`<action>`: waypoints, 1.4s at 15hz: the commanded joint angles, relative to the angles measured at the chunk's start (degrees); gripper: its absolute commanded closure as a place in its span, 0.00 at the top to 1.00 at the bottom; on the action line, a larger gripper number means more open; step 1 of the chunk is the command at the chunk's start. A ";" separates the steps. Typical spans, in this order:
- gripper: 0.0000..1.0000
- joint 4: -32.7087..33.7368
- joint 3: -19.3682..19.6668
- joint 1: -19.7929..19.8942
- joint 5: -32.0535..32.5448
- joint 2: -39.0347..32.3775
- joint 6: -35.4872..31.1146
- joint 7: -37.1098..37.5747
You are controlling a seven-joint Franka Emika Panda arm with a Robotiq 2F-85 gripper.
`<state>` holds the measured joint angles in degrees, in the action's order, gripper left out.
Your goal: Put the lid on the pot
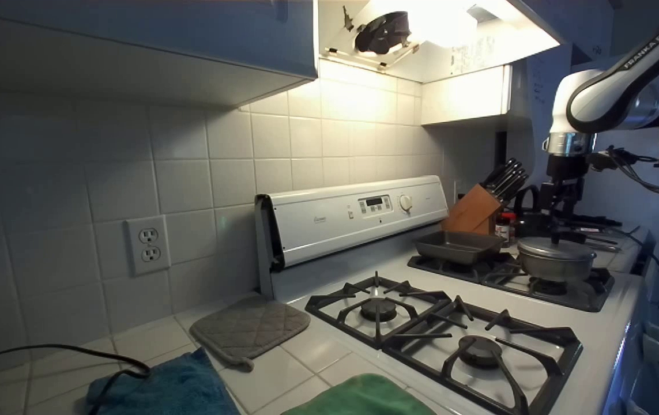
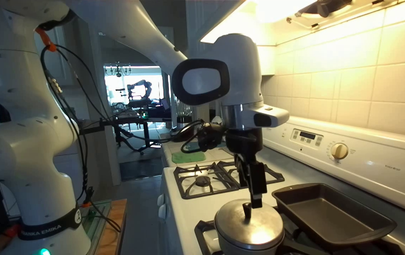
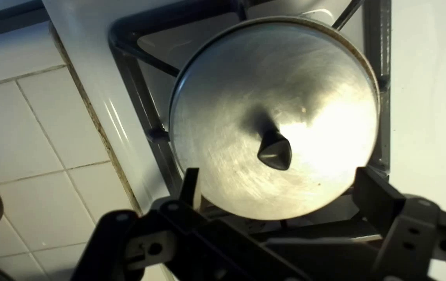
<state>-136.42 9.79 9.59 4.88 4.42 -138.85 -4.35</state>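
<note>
One lid (image 2: pixel 250 228) sits on the pot (image 1: pixel 557 268) in both exterior views; judged from this, the placing is done or nearly so. Near side first. In the wrist view a brownish arc shows along the lid's far-right edge; cannot tell whether pot rim or stain, so full seating is unconfirmed. Knob (image 3: pixel 275 154): black, mid-lid, flared at its top.

End effector (image 3: pixel 277 177): fingers (image 3: pixel 377 191) spread well apart, nothing held, above the lid with the knob lined up between them. Fingertip contact with the lid: cannot tell.

Handling (estimate): lid is stiff metal, probably light, not fragile; its polished dome should be slippery, a poor grip surface. Best hold is the knob's narrow neck, squeezed from both sides; gripping the flare alone may slip and let the lid swing. Pot is probably heavier, though a sideways push could slide it on the grate (image 3: pixel 134 89). If reseating is needed, light downward pressure on the knob should do.

Just beside the pot, to its right in an exterior view: baking pan (image 2: pixel 333 212). Farther: burner (image 2: pixel 203 181). Far: green cloth (image 2: pixel 189 157).
</note>
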 commanded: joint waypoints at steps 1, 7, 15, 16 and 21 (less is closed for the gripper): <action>1.00 -2.59 -0.04 0.23 1.65 5.03 1.03 -1.17; 1.00 -4.03 -0.03 0.16 0.66 8.63 1.41 -1.40; 1.00 -6.28 -0.27 0.41 1.43 12.76 0.59 -0.92; 1.00 -6.57 -0.33 0.46 1.55 13.09 0.44 -0.79; 1.00 -4.81 -0.09 0.07 0.01 11.06 0.44 -0.65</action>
<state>-141.31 9.75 9.60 4.91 15.48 -138.53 -4.98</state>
